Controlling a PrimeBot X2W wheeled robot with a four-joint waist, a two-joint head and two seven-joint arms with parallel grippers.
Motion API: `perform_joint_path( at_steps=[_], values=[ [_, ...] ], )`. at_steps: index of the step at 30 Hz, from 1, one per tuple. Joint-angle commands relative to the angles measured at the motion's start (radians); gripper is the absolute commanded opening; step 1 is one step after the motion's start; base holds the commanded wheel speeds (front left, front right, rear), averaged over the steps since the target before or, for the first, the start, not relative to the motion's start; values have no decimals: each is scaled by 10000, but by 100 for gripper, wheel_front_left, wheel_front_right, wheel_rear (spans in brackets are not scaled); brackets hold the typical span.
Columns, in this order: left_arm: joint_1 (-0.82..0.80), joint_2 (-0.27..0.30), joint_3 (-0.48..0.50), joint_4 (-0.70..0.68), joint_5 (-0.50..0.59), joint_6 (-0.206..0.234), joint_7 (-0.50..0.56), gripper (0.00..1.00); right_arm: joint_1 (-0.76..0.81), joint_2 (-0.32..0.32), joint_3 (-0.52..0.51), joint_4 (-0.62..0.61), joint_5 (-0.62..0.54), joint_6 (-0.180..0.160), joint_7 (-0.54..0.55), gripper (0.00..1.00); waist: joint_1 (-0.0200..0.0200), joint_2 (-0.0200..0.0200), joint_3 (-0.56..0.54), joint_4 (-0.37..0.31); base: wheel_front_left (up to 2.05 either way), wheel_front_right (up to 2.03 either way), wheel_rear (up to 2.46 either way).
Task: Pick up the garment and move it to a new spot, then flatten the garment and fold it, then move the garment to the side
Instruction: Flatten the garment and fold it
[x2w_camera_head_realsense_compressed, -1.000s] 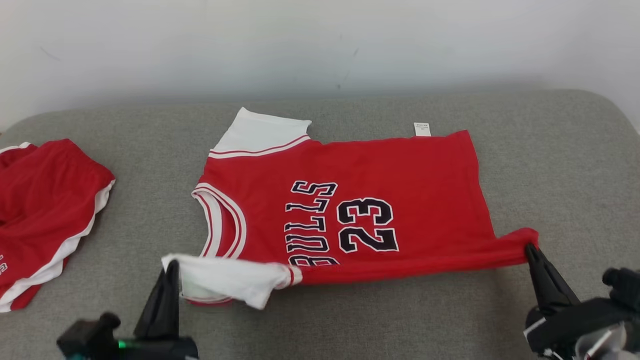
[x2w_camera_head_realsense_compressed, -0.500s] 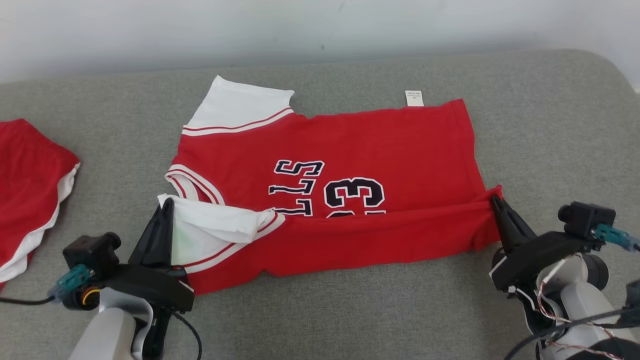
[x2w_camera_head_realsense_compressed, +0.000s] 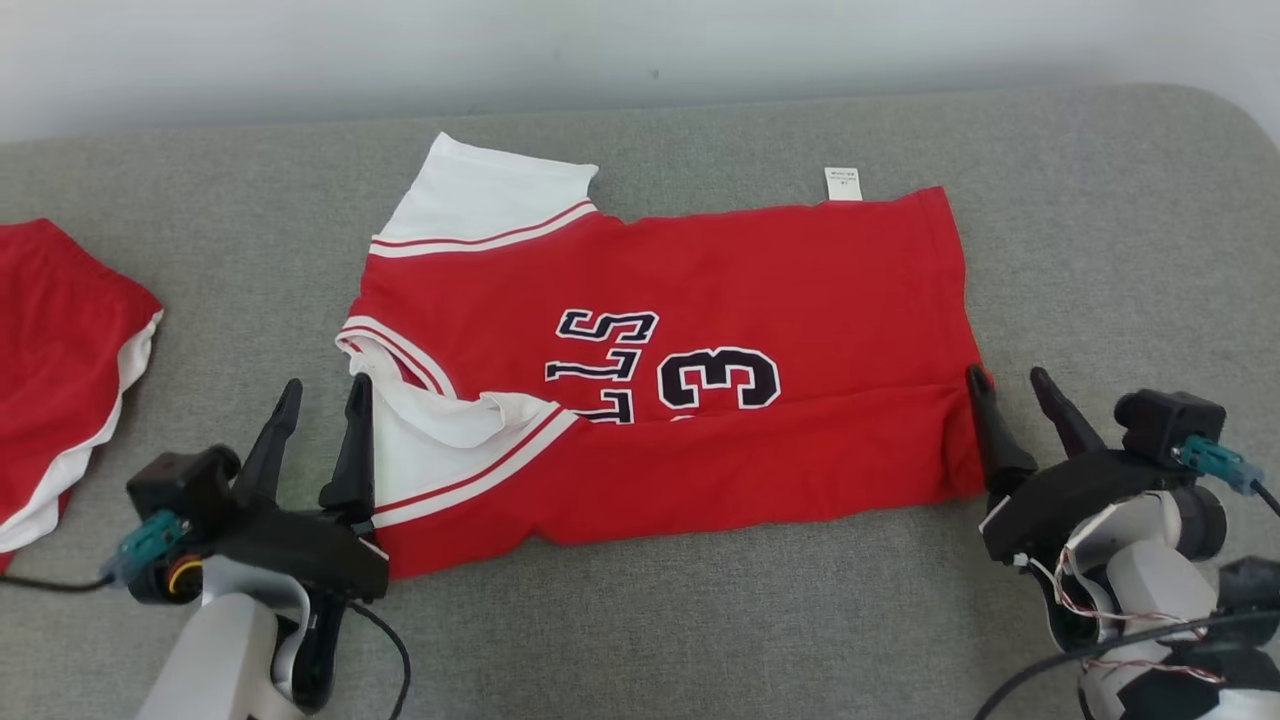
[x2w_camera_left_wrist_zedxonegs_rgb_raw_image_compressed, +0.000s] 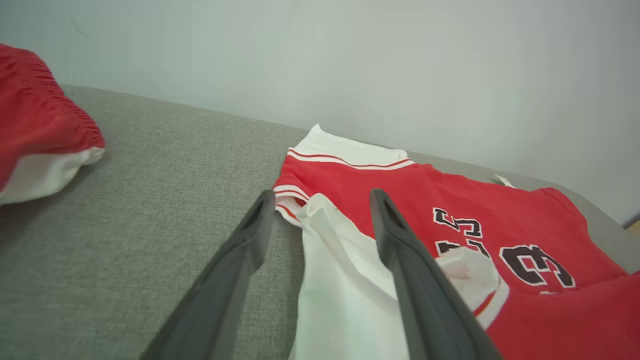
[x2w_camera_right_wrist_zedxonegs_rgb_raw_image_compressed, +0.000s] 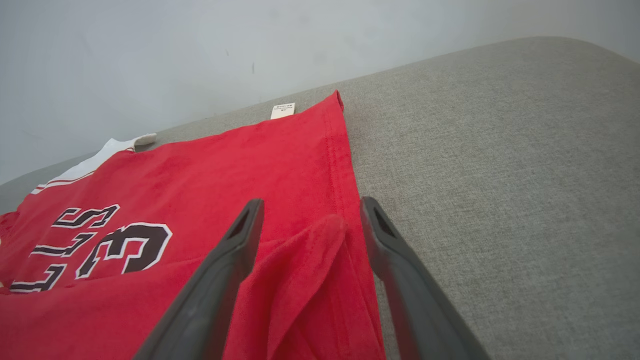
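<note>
1 red jersey (x2w_camera_head_realsense_compressed: 760, 270) w/ "3", "LLS"

Plain indoor room, home or lab not told apart. Grey woven cushion (x2w_camera_head_realsense_compressed: 700, 620) with rounded corner against bare pale wall (x2w_camera_head_realsense_compressed: 640, 40); red jersey (x2w_camera_head_realsense_compressed: 760, 260) and red shorts (x2w_camera_head_realsense_compressed: 60, 320) laid out on top.
</note>
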Motion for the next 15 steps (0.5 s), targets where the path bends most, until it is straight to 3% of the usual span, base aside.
perform_joint_path(
  at_steps=[1, 8, 15],
  values=[
    [428, -76, 168, -269, 132, 42, -35, 100, 211, -75, -6, 41, -74, 1, -154, 100, -2, -1, -111, 67, 0, 0, 0],
    [2360, -517, 939, -1932, 424, 88, -41, 100, 1150, -20, -158, -438, -174, 1, -450, 100, -2, -1, -317, 126, 0, 0, 0],
    [3233, -725, 1115, -2345, 765, 99, -42, 100, 1795, -137, -391, -899, -581, 1, -174, 100, -2, -1, -288, 221, 0, 0, 0]
  ],
)
